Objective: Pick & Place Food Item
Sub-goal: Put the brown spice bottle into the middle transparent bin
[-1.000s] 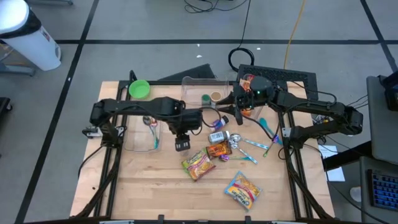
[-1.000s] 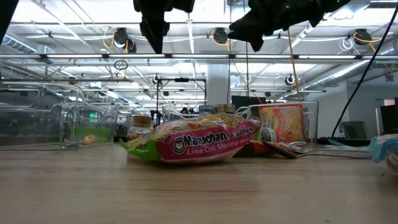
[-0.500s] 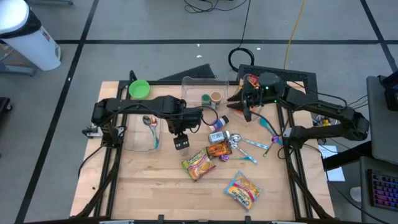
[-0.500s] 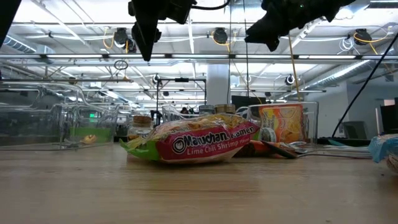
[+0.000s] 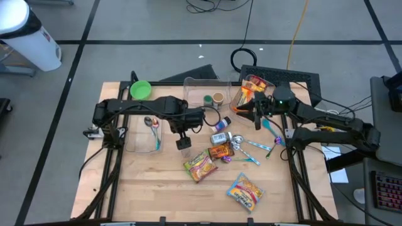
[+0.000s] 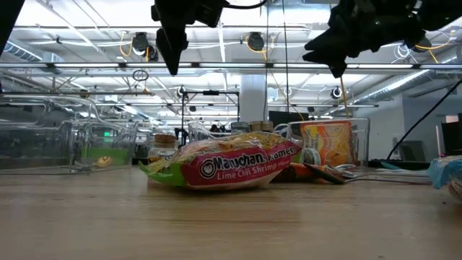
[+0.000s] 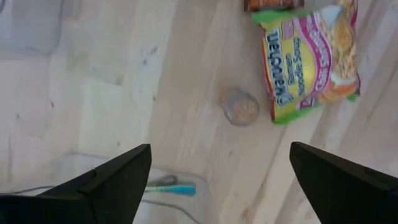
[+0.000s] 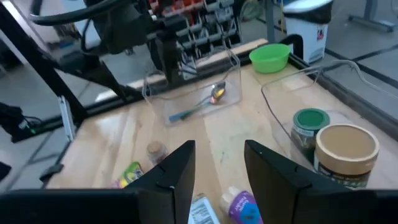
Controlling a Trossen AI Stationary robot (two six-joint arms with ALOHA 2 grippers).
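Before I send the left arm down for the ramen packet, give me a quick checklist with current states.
1. Left gripper open: ok, fingers spread wide.
2. Left gripper empty: ok, nothing between the fingers.
3. Ramen packet free: ok, flat on the table.
4. Gripper centred over packet: not ok, packet sits off to one side in the left wrist view.
5. Right gripper out of the way: ok, raised near the clear bin.
6. Right gripper empty: ok.
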